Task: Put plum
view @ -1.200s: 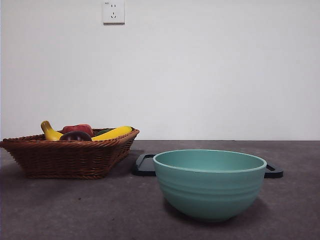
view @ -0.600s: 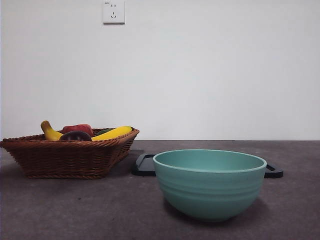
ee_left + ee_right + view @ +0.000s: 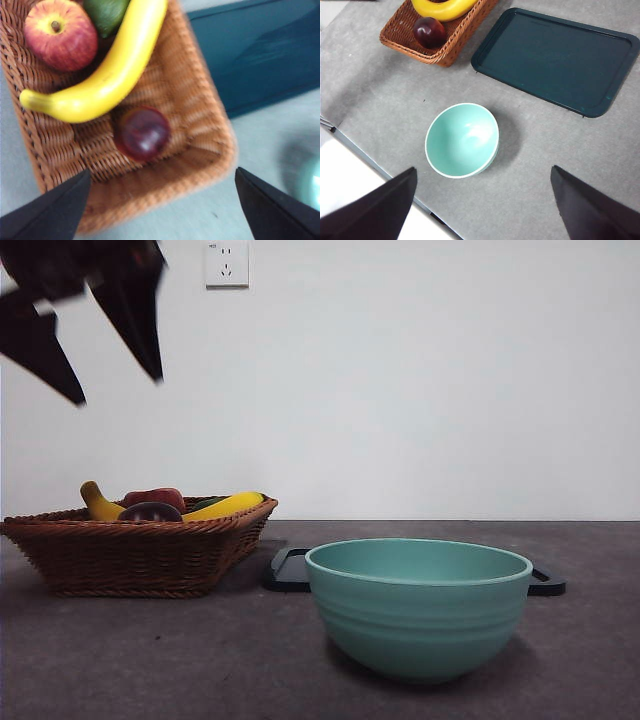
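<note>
The plum [image 3: 143, 133], dark maroon and glossy, lies in a corner of the wicker basket [image 3: 200, 125], next to a yellow banana [image 3: 105, 80]. From the front only the plum's [image 3: 151, 512] top shows over the basket [image 3: 130, 555] rim. My left gripper [image 3: 157, 200] hangs open above the basket, jaws spread wide on either side of the plum and well clear of it; it shows as dark jaws [image 3: 85, 325] at the front view's top left. My right gripper [image 3: 482, 200] is open, held high and back from the teal bowl [image 3: 462, 140].
A red apple [image 3: 60, 35] and a green fruit [image 3: 105, 12] share the basket. The teal bowl [image 3: 418, 605] stands in front of a dark tray [image 3: 555, 60], which lies flat beside the basket [image 3: 437, 37]. The table edge [image 3: 375, 165] runs close to the bowl.
The left arm has come into the front view at the top left, above the basket. Basket, fruit, bowl and tray have not moved.
</note>
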